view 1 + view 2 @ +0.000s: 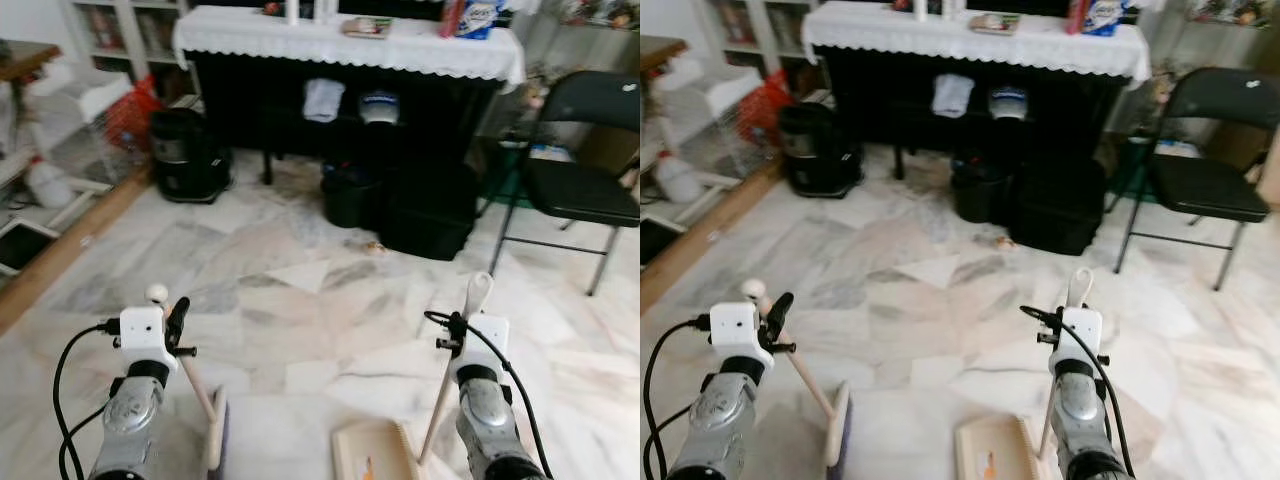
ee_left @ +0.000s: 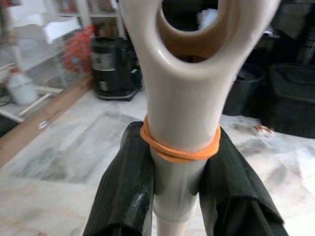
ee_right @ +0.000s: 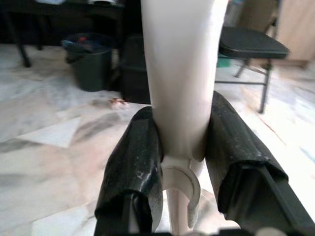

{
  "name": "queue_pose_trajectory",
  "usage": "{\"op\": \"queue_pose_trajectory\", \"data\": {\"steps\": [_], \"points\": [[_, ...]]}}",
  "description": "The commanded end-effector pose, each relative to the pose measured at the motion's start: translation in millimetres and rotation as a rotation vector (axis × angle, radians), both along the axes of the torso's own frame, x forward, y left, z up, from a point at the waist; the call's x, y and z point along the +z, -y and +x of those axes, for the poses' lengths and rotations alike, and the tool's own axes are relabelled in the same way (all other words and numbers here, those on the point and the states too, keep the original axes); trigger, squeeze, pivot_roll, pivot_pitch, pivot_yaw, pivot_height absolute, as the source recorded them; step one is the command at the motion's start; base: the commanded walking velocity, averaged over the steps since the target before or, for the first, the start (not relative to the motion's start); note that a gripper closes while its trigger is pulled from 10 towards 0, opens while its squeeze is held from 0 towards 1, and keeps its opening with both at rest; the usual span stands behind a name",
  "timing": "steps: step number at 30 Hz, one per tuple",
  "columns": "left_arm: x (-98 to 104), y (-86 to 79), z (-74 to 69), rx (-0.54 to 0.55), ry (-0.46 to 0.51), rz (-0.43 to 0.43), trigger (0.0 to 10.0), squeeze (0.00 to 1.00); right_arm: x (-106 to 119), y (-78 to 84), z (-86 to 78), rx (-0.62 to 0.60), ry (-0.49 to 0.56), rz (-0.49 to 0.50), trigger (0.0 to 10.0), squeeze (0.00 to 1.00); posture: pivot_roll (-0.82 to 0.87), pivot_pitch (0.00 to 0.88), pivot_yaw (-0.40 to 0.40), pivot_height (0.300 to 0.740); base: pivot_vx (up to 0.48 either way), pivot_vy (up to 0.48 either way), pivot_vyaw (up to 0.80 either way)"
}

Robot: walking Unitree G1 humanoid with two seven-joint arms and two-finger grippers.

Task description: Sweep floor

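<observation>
Two tools gripped: left hand [image 2: 177, 196] clamps the broom handle [image 2: 183, 118], right hand [image 3: 184, 162] the dustpan handle [image 3: 181, 73]. Crumb [image 1: 376, 247] ahead — walk closer, keep bristles low.

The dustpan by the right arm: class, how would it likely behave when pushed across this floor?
The dustpan looks like thin plastic, so probably light. On polished marble it likely slides easily. Its long handle, clamped in the right end effector, looks rigid and may tip if released.

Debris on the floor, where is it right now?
The small debris scrap lies on the marble floor ahead, slightly to the robot's right, just in front of the black bin and black box under the cloth-covered table.
</observation>
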State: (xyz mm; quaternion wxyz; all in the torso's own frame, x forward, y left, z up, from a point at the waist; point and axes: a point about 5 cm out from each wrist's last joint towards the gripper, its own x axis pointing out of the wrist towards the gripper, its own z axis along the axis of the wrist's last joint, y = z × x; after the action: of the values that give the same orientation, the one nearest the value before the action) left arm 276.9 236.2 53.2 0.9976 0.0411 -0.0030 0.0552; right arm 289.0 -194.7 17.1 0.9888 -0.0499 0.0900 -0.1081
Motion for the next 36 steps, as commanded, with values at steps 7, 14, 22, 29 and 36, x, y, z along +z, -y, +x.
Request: {"op": "queue_pose_trajectory", "data": {"steps": [7,14,22,29,36], "points": [[8.0,4.0,4.9,-0.017,0.039,0.014,10.0,0.00,6.9,3.6,3.9,-0.010,0.037,-0.004,10.0,0.00,-0.02,0.000,-0.001,0.740,0.000,0.000,-0.56],[6.4,5.0,4.8,-0.025,0.026,0.011,10.0,0.00,7.3,3.3,4.0,-0.005,0.041,-0.009,10.0,0.00,-0.02,0.000,-0.002,0.740,0.119,0.000,0.00],[6.0,5.4,4.9,-0.029,0.024,0.008,10.0,0.00,7.6,3.0,3.9,-0.004,0.043,-0.019,10.0,0.00,-0.02,0.000,-0.003,0.740,0.365,0.000,0.00],[6.1,5.8,5.1,-0.031,0.024,0.006,10.0,0.00,8.1,2.4,4.1,-0.003,0.049,-0.013,10.0,0.00,-0.02,0.000,-0.003,0.740,0.392,0.000,0.00],[6.2,6.2,5.2,-0.033,0.026,0.004,10.0,0.00,7.7,2.0,4.1,-0.001,0.046,-0.012,10.0,0.00,-0.02,0.000,-0.002,0.740,0.393,0.000,0.00]]}}
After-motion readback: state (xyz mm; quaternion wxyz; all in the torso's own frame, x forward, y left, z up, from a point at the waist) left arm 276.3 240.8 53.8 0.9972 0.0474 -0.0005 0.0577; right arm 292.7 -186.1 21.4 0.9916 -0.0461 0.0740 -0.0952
